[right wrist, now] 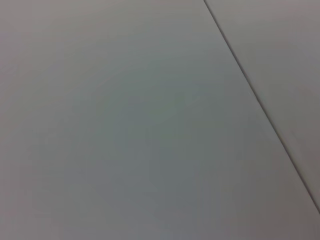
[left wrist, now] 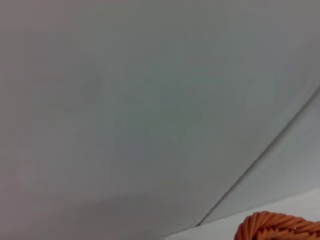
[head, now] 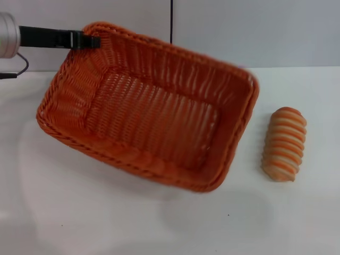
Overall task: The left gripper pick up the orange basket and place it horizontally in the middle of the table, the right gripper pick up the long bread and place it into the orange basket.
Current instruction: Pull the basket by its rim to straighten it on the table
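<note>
One gripper, the left gripper, clamps the orange basket rim, long bread lying apart beside it.

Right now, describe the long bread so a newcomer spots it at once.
On the white table, look to the robot's right of the big orange basket. The long bread lies there alone, apart from the basket: a small tan oblong loaf crossed by orange and cream stripes.
</note>
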{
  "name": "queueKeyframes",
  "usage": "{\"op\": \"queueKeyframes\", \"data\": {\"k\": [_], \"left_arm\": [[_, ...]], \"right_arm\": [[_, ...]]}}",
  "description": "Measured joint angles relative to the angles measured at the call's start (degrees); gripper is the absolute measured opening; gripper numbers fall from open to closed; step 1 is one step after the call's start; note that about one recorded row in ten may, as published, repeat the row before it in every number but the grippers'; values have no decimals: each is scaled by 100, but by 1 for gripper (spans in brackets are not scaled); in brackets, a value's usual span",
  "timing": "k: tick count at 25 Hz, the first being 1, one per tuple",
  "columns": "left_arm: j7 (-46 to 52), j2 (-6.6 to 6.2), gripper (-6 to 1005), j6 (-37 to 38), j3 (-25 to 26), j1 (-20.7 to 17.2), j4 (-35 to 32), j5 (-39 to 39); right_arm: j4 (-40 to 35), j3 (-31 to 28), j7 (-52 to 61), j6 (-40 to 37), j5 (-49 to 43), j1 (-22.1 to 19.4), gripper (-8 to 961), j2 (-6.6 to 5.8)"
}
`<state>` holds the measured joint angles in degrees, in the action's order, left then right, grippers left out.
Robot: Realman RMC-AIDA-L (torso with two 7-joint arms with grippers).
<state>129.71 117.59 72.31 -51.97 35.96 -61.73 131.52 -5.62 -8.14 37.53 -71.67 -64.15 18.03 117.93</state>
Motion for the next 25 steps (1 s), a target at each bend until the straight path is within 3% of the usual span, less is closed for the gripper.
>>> {"op": "queueKeyframes", "data": {"k": [2,5,15,16,21,23,24,25], "left_arm": [[1242,34,179,125,15,-314,-474,-249],[1663,36,186,127,5,-474,-525,-340],[1884,93,210,-406,-467,-1351,-518,-1298],[1879,89,212,-650,-650,-1606,-518,-1558],[1863,90,224,-776,-766,-1766,-522,-1727],[1838,88,229,-944,-929,-1942,-531,-1935],[1805,92,231,-1205,-1263,-2224,-545,-2152],[1805,92,234,-1205,-1263,-2224,-545,-2152]], "right_arm": [[0,4,0,19,0,8,543,-7],[-4,31,0,61,0,35,542,-23],[-41,50,0,210,-36,126,538,-99],[-60,52,0,226,-42,137,537,-102],[-123,140,0,253,-57,184,535,-127],[-139,146,0,257,-58,202,534,-132],[-140,147,0,258,-60,210,534,-136],[-142,150,0,258,-60,214,534,-141]]}}
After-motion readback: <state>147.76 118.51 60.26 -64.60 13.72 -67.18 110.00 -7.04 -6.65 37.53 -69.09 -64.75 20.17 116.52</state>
